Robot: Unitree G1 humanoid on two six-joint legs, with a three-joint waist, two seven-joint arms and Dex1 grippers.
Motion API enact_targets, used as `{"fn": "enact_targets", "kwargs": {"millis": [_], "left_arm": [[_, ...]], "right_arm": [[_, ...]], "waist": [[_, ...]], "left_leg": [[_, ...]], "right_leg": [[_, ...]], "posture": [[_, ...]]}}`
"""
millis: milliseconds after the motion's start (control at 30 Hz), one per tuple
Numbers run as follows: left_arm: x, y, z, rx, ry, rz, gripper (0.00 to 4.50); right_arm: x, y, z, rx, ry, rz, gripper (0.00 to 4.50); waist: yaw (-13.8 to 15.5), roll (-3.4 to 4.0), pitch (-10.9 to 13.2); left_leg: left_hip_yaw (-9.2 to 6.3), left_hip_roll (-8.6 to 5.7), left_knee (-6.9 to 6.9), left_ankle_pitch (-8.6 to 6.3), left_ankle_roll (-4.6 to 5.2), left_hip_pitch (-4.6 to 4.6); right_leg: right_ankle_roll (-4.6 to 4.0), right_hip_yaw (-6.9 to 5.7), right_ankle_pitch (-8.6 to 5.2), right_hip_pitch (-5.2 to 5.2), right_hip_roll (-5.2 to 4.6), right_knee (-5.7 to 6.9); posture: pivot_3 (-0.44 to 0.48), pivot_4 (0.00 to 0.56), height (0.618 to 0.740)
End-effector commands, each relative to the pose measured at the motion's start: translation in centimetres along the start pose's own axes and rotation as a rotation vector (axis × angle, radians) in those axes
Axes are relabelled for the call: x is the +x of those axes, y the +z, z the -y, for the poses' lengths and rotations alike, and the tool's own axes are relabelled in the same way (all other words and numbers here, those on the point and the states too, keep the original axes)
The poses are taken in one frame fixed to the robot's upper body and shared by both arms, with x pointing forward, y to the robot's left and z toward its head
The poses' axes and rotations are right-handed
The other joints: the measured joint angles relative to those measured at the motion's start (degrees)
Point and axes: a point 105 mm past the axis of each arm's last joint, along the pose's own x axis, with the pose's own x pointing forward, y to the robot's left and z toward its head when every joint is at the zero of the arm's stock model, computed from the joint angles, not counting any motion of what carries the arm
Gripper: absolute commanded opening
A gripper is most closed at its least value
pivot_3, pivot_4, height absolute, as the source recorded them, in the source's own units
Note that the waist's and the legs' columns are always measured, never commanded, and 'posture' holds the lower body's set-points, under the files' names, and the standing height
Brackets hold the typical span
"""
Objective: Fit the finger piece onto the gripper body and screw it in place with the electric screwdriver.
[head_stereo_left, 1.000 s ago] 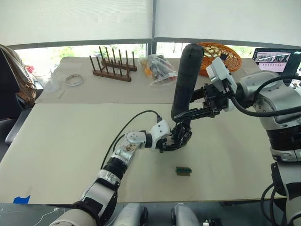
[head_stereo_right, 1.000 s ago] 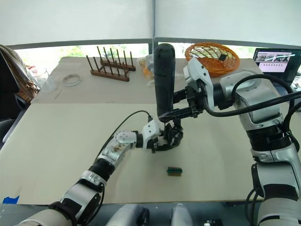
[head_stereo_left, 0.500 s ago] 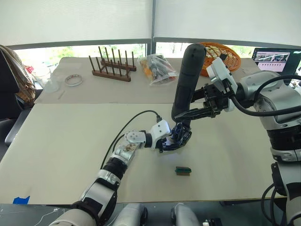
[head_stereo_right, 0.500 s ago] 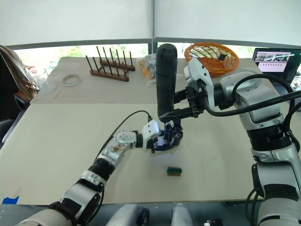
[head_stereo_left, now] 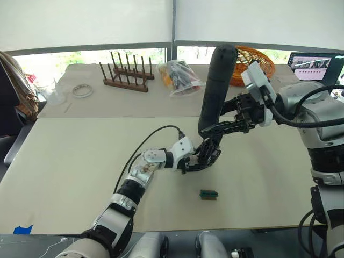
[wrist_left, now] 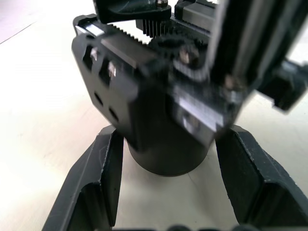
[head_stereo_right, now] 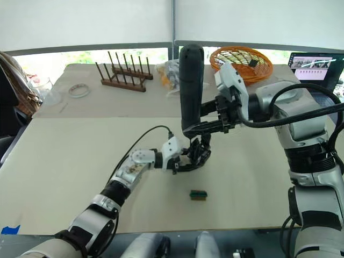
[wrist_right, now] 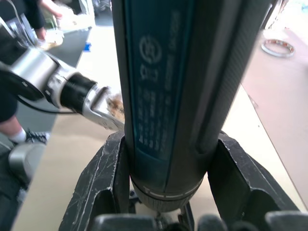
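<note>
The gripper body [head_stereo_left: 207, 155], a chunky black block on a round base [wrist_left: 163, 161], stands on the table. My left gripper [head_stereo_left: 198, 163] is shut on that base, with one finger [wrist_left: 94, 185] on each side. The electric screwdriver [head_stereo_left: 215, 86], a thick black cylinder, stands nearly upright with its lower end just above the body. My right gripper [head_stereo_left: 213, 128] is shut on its lower part, and its fingers [wrist_right: 240, 185] flank the handle [wrist_right: 168, 96]. I cannot tell the finger piece apart from the body's black parts.
A small green block [head_stereo_left: 208, 194] lies in front of the gripper body. At the back stand a wooden peg rack [head_stereo_left: 124, 75], a plastic bag [head_stereo_left: 181, 78], an orange basket [head_stereo_left: 255, 56] and a tape ring [head_stereo_left: 82, 90]. A monitor [head_stereo_left: 314, 63] sits far right.
The bluish glow on the gripper body half a second ago is gone. The right arm and screwdriver have shifted slightly up and right. The left gripper keeps its hold.
</note>
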Motion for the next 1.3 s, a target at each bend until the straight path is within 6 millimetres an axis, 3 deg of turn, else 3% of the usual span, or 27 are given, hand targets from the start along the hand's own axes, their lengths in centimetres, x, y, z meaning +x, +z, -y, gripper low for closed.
{"fn": "enact_targets", "kwargs": {"millis": [33,300,333,400,433,567,700,800,900,1000,1167,1233,1300], "left_arm": [[0.1,2.2,-0.5,0.071,0.006,0.058,2.31],[-0.1,1.8,-0.4,0.046,0.007,0.04,2.31],[-0.3,1.9,-0.5,0.029,0.003,0.043,3.35],[-1.5,2.4,-0.6,0.012,-0.019,0.047,4.24],[-2.2,2.6,-0.6,0.015,-0.031,0.046,4.49],[-5.9,3.9,-0.3,0.06,-0.088,0.041,4.5],[-10.2,4.7,0.8,0.038,-0.15,-0.005,4.5],[-13.6,4.6,2.2,0.016,-0.199,-0.094,4.5],[-15.9,4.1,3.3,0.004,-0.214,-0.168,4.5],[-17.0,3.9,3.9,-0.016,-0.183,-0.195,4.5],[-17.5,3.8,4.1,-0.044,-0.128,-0.198,4.5],[-17.9,3.5,3.8,-0.059,-0.091,-0.209,4.5],[-18.6,3.1,3.6,-0.085,-0.059,-0.226,4.5]], "right_arm": [[-1.4,4.9,-1.8,-0.161,0.021,0.165,1.91],[-1.4,5.3,-3.1,-0.101,-0.023,0.254,1.91],[-1.5,5.5,-3.2,-0.071,-0.028,0.27,1.91],[-1.8,5.8,-3.6,-0.004,-0.044,0.297,1.91],[-2.0,5.9,-3.7,0.029,-0.055,0.307,1.91],[-4.0,4.8,-4.1,0.258,-0.109,0.278,1.91],[-7.0,0.8,-4.5,0.613,-0.199,0.17,1.91],[-10.0,-3.0,-4.3,0.922,-0.315,0.123,1.91],[-11.7,-7.4,-3.9,1.102,-0.453,0.018,1.91],[-13.2,-13.3,-3.6,1.181,-0.61,-0.152,1.91],[-14.5,-18.3,-3.9,1.221,-0.656,-0.294,1.91],[-15.2,-19.2,-3.7,1.194,-0.67,-0.332,1.91],[-16.0,-19.1,-3.6,1.165,-0.663,-0.34,2.95]], "waist": [[-0.05,-0.01,0.05],[-0.09,-0.01,0.06],[-0.03,-0.02,0.07],[0.0,-0.02,0.07],[-0.04,-0.02,0.07],[-0.44,-0.01,0.07],[-0.66,0.02,0.08],[-1.03,0.02,0.09],[-1.4,0.23,0.17],[-1.59,0.29,0.18],[-1.57,0.52,0.3],[-1.6,0.52,0.3],[-1.39,0.52,0.3]], "left_leg": [[0.0,0.0,-0.02,0.03,-0.04,-0.05],[-0.01,0.02,0.07,0.11,-0.14,-0.13],[-0.01,0.02,0.06,0.11,-0.14,-0.13],[-0.02,0.03,0.05,0.11,-0.14,-0.13],[-0.02,0.03,0.01,0.11,-0.14,-0.14],[-0.06,0.05,-0.06,0.11,-0.14,-0.13],[-0.1,0.06,-0.05,0.1,-0.12,0.04],[-0.09,0.07,-0.06,0.06,-0.05,0.11],[-0.03,0.09,-0.17,0.04,-0.02,0.21],[0.02,0.1,-0.27,0.04,-0.03,0.28],[0.13,0.09,-0.3,0.05,-0.04,0.25],[0.17,0.11,-0.35,0.05,-0.04,0.3],[0.17,0.12,-0.34,0.05,-0.04,0.33]], "right_leg": [[0.0,-0.04,0.0,-0.1,0.01,0.02],[0.0,-0.2,0.0,-0.05,-0.02,-0.02],[0.0,-0.14,0.0,-0.05,-0.02,-0.02],[0.0,-0.06,0.0,-0.08,-0.02,0.01],[0.0,-0.03,0.0,-0.12,-0.03,0.02],[-0.01,-0.03,0.0,-0.14,-0.02,0.01],[-0.04,-0.04,0.01,0.16,-0.05,-0.12],[-0.05,-0.01,0.01,0.23,-0.08,-0.17],[-0.07,0.03,0.0,0.29,-0.09,-0.25],[-0.07,0.05,0.0,0.27,-0.08,-0.23],[-0.06,0.07,0.0,0.2,-0.01,-0.22],[-0.06,0.05,0.0,0.23,0.04,-0.23],[-0.05,0.04,0.0,0.29,0.05,-0.29]], "posture": [[0.0,0.15,0.74],[0.0,0.15,0.74],[0.0,0.15,0.74],[0.0,0.15,0.74],[0.0,0.15,0.74],[0.0,0.15,0.74],[0.0,0.15,0.74],[0.0,0.15,0.74],[0.0,0.15,0.74],[0.0,0.15,0.74],[0.0,0.15,0.74],[0.0,0.15,0.74],[0.0,0.15,0.74]]}}
